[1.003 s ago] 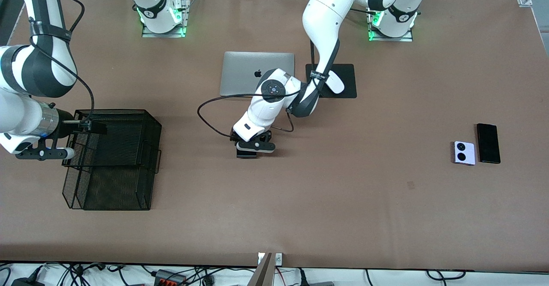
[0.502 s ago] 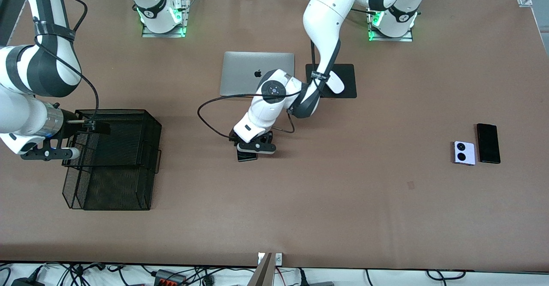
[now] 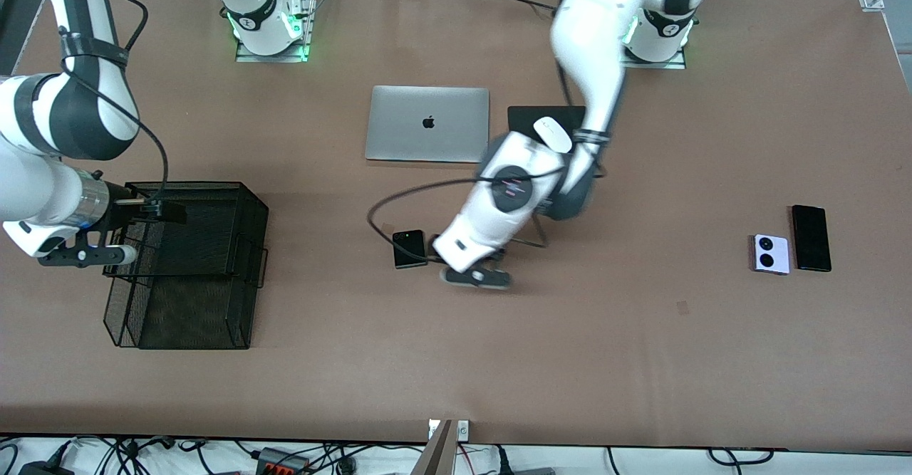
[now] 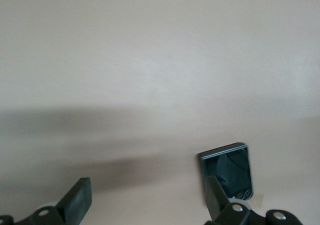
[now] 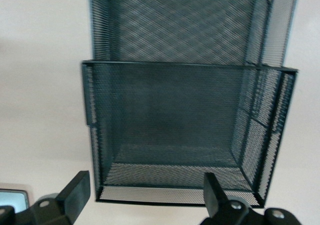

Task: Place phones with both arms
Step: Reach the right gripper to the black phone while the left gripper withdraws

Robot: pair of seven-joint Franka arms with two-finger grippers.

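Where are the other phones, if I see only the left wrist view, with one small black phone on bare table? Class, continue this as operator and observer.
Observer: Two lie side by side toward the left arm's end of the table: a lilac phone and a long black phone.
Operator: What else is near my small black phone?
Observer: A closed silver laptop lies farther from the front camera than it.
Operator: And the right arm?
Observer: The right gripper waits open over a black mesh basket at the right arm's end.
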